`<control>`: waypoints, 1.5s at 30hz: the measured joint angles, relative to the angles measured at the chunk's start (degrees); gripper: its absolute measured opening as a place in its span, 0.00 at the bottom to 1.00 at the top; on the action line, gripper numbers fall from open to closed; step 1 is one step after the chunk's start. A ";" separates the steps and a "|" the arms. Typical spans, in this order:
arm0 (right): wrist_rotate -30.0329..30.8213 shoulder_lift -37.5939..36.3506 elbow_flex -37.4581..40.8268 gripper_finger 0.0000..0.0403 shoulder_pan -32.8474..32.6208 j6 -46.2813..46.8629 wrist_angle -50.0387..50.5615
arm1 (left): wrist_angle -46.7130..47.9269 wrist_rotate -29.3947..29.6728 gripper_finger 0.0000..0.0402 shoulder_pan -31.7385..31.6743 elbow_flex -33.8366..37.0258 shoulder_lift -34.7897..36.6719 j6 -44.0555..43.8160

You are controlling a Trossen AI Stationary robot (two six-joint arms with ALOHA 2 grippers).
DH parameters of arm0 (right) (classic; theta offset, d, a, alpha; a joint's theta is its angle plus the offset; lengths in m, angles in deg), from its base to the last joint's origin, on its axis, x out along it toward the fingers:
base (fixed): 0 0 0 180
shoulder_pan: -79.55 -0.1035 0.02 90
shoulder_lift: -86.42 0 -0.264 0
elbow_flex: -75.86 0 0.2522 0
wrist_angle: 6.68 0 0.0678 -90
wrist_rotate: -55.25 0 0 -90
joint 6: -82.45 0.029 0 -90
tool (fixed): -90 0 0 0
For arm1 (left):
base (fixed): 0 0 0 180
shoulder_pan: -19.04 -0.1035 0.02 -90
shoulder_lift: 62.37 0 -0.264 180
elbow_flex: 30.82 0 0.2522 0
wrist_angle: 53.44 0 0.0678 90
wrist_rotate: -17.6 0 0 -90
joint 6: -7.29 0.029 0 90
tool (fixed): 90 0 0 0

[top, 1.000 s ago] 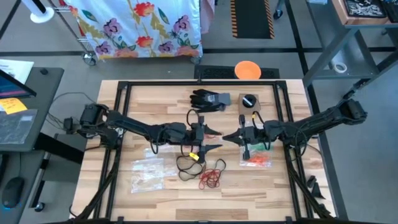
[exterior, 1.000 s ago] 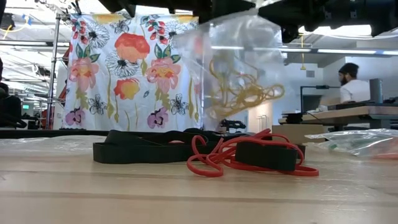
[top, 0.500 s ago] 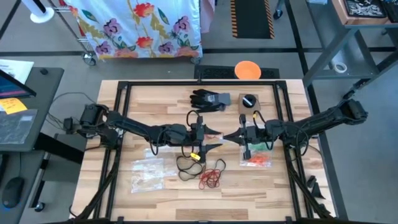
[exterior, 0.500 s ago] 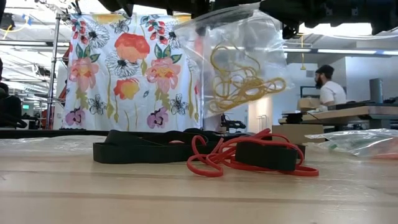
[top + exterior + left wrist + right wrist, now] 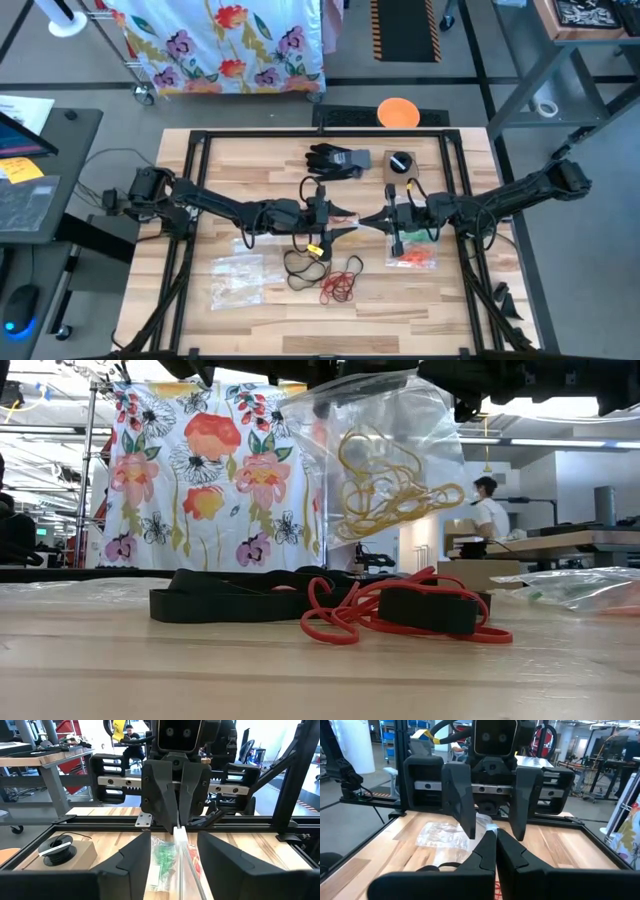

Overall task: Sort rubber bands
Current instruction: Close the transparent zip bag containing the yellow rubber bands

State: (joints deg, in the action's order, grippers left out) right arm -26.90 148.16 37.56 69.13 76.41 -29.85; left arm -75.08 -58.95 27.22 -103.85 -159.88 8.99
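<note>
Overhead, right hand pinches a raised bag of yellow rubber bands.

The room is bright and evenly lit from lamps above. In the high view the tabletop shows only soft, faint shadows. In the low view, light shines white through the clear plastic bag near the top, and the near wood looks blurry.

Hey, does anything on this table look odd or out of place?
A black glove lies at the table's far edge, unrelated to band sorting. Red rubber bands and black rubber bands lie tangled loose on the wood, outside any bag.
</note>
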 joint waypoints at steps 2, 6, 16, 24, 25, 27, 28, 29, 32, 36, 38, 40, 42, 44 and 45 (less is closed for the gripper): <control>0.41 0.00 0.00 0.00 0.00 0.00 0.02 | 0.00 0.00 0.37 0.00 0.00 0.00 0.00; 1.12 0.00 0.00 0.00 0.00 0.00 0.02 | 0.00 -0.02 0.33 0.00 0.00 0.00 0.01; 2.78 0.02 0.00 0.00 0.00 1.55 -0.37 | 0.00 0.11 0.28 -0.13 0.00 0.00 0.18; 2.78 0.02 0.00 0.00 0.00 2.79 -0.39 | -0.09 0.35 0.28 -0.89 0.00 0.00 0.01; 2.78 0.02 0.00 0.00 0.05 2.89 -0.39 | -0.09 0.35 0.28 -1.02 0.00 0.00 -0.12; 2.78 0.02 0.00 0.00 0.29 3.02 -0.39 | -0.09 0.37 0.28 -1.18 0.00 0.00 -0.59; 2.78 0.02 0.00 0.00 0.44 3.04 -0.37 | -0.09 0.37 0.28 -1.18 0.00 0.00 -0.72; 2.78 0.02 0.00 0.00 0.44 3.06 -0.39 | -0.09 0.37 0.28 -1.18 0.00 0.00 -0.71; 2.80 0.09 0.00 0.00 0.44 3.08 -0.39 | -0.09 0.39 0.28 -1.18 0.00 0.00 -0.74; 2.80 0.11 0.02 0.00 0.42 3.13 -0.39 | -0.09 0.39 0.26 -1.18 0.00 0.00 -0.83; 2.80 0.11 0.02 0.00 0.42 3.19 -0.37 | -0.09 0.39 0.21 -1.18 0.00 0.00 -0.80; 2.80 0.11 0.02 0.00 0.44 3.19 -0.37 | -0.09 0.42 0.15 -1.18 0.00 0.00 -0.72; 2.84 0.11 0.02 0.00 0.44 3.19 -0.37 | -0.09 0.42 0.09 -1.18 0.00 0.00 -0.70; 2.85 0.11 0.02 0.00 0.44 3.17 -0.33 | -0.05 0.44 0.04 -1.16 0.02 0.00 -0.68; 2.85 0.11 0.02 0.00 0.44 3.17 -0.35 | -0.04 0.44 0.03 -1.16 0.02 0.00 -0.68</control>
State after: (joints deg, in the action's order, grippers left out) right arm -24.05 148.27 37.58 69.57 79.58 -30.19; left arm -75.12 -58.51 26.06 -103.83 -159.88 8.31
